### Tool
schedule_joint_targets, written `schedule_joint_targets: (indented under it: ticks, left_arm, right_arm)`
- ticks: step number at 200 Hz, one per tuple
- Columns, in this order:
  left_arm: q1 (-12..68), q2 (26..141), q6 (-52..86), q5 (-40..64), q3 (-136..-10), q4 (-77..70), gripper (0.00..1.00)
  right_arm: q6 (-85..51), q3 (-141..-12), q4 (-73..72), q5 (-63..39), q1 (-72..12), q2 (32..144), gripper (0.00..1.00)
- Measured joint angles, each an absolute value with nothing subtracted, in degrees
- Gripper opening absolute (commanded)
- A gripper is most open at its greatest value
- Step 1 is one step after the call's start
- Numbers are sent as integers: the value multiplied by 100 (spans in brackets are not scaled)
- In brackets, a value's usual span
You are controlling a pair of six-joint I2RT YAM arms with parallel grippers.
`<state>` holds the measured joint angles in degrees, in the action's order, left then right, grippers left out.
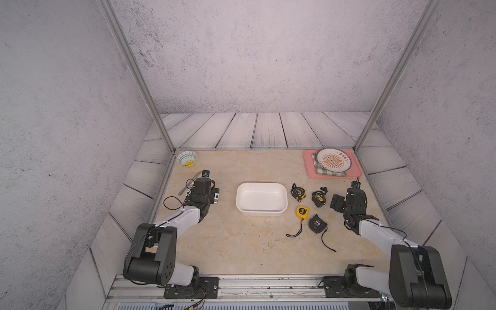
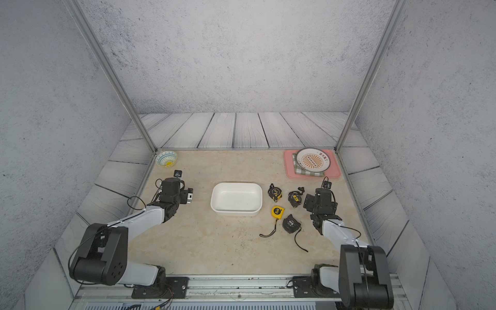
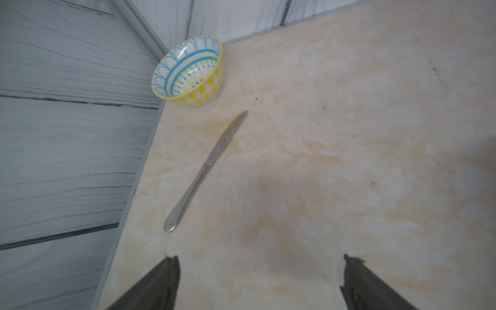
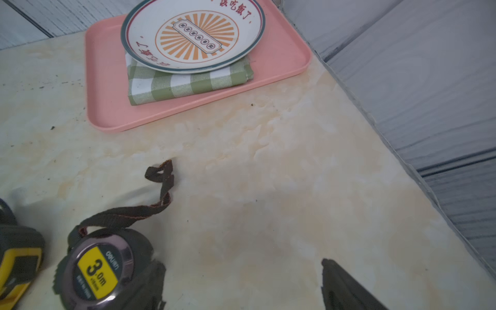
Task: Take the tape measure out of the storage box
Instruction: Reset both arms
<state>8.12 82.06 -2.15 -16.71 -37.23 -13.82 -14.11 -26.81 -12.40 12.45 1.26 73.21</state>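
And the white, shallow, round-cornered plastic storage box (image 1: 261, 199) sat bare at mid-frame in both top views, with nothing inside it! All four tape measures lay out on the beige marbled table (image 1: 228, 241), just right of the box. One black-and-yellow tape measure (image 1: 298, 192) was by its upper right corner, and one black tape measure with a yellow label (image 1: 318, 198) lay further right. One small yellow tape measure (image 1: 302, 211) sat off the lower right corner, with one all-black tape measure (image 1: 316, 223) below that. The left claw (image 3: 260, 259) hung wide apart and empty at the left. The right claw (image 4: 241, 268) stood parted too, nothing between its fingers, the yellow-labelled one just beside it. By the look of them, these would be hard-cased, dense for their size, rounded and a bit slick. They looked best pinched across the case's opposite edges, not by the limp wrist strap. Elsewhere there was one blue-and-yellow patterned bowl (image 3: 188, 72), one steel table knife (image 3: 207, 169), one flat pink tray (image 4: 281, 67), one printed plate (image 4: 193, 35) and one green checked cloth (image 4: 188, 86).
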Motion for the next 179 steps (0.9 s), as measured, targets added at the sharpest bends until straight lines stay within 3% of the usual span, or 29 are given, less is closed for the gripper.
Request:
schedule_joint_targets:
  ticks: [46, 84, 123, 125, 129, 132, 179]
  left_arm:
    - [82, 8278, 67, -1122, -3223, -2589, 98]
    - [67, 8689, 82, -694, -2661, -3614, 99]
    - [60, 8814, 45, -458, -2497, -4014, 98]
    - [58, 8816, 45, -449, -2508, -4021, 98]
    - [49, 8816, 47, -436, -2532, -4021, 98]
    - [47, 8816, 47, -423, -2545, -4021, 98]
    - [36, 8814, 51, -331, -2600, -4095, 98]
  right_arm:
    - [-976, -3092, -2209, 836, 126, 8171, 87]
    - [-613, -2786, -3459, 666, 27, 8624, 83]
    - [-445, -2681, -3741, 622, -75, 8766, 83]
    - [-443, -2681, -3750, 622, -75, 8766, 84]
    - [-438, -2681, -3776, 622, -75, 8766, 97]
    - [-434, -2681, -3791, 622, -75, 8766, 99]
    - [-399, -2681, -3938, 615, -73, 8766, 99]
